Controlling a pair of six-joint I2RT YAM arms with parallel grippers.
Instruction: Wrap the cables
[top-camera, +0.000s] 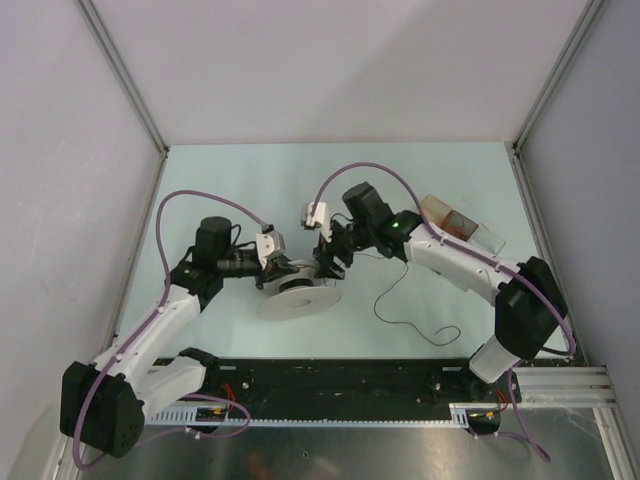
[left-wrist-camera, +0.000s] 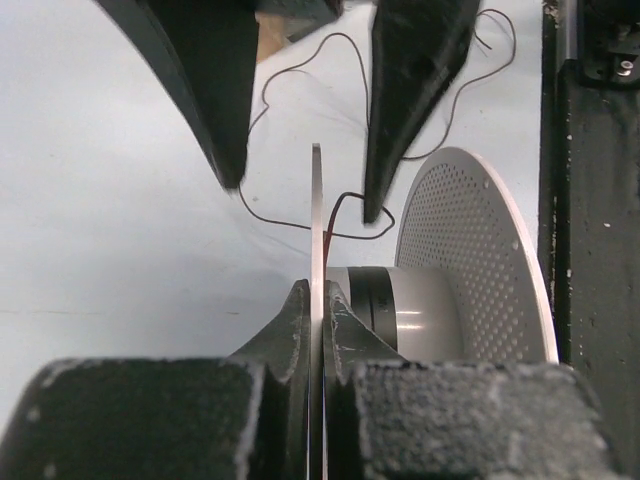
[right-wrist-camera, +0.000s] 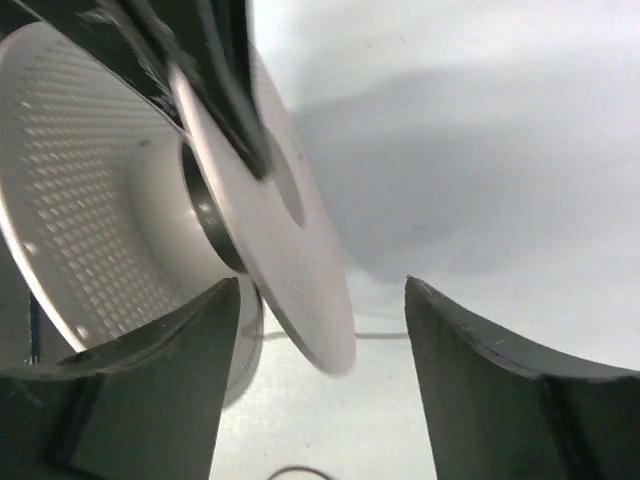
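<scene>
- Winding the cable (left-wrist-camera: 275, 220) onto the spool (left-wrist-camera: 470, 250) looked to be the step in hand, and no turns showed on the hub (left-wrist-camera: 420, 310)
- The left fingers (left-wrist-camera: 298, 315) were clenched on the spool's near flange (left-wrist-camera: 317, 200), which stood edge-on between them, so the spool's steadiness hung on that one pinch
- The right fingers (right-wrist-camera: 200, 350) were released and grasped nothing; they stood spread wide just beyond the left fingers, one on either side of the same flange's rim
- The cable rose beside the flange close to one right fingertip, then trailed in loose loops over the desk (left-wrist-camera: 100, 200), away from the right fingers and back toward that arm's base
- Doing this well probably meant closing the right fingers on the cable itself, near where it met the hub, and not on the flange between them
- A short, lightly taut run from the hub to the right fingers would likely lay each turn between the two flanges; slack there risked the thin wire slipping over the rim
- The left pinch needed to stay firm against that pull, and the loose loops behind the right fingers deserved watching for snags
</scene>
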